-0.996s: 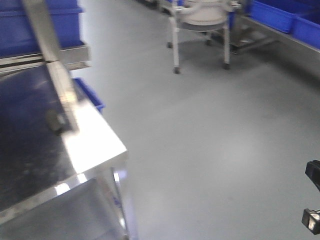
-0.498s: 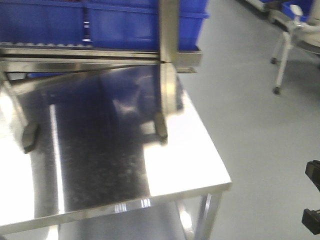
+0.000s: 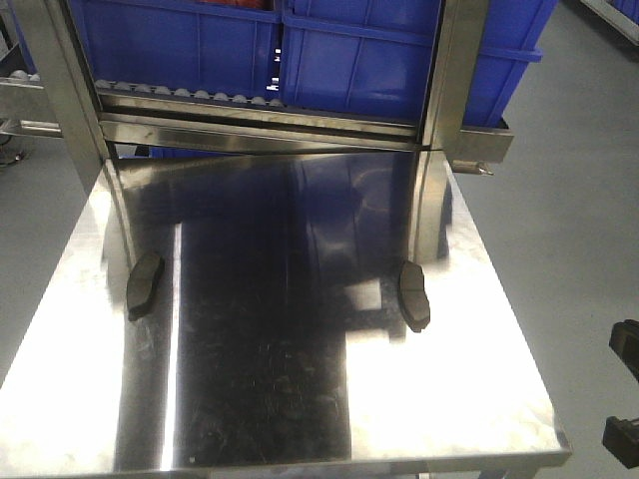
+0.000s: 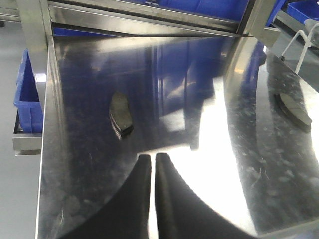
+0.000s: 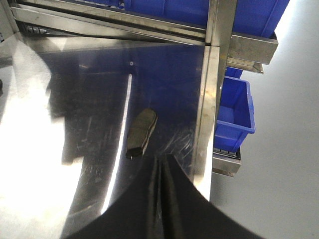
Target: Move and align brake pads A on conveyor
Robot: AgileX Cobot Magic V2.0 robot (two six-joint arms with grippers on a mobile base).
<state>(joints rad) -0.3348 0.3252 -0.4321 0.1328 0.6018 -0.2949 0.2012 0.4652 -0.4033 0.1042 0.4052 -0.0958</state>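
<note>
Gleaming steel tabletop (image 3: 449,399) — 2 matte curved pads (image 3: 144,284) (image 3: 413,294)

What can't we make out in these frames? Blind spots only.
Conveyor: rollers mostly hidden under the bins.
Pads: just the left pad and right pad visible; any others lie out of frame.
Grooves: pads too dark in every view.
Bin contents: cut off by the front view's top edge.
Right gripper: clipped by the front view's right edge; left gripper appears only in its wrist view.
</note>
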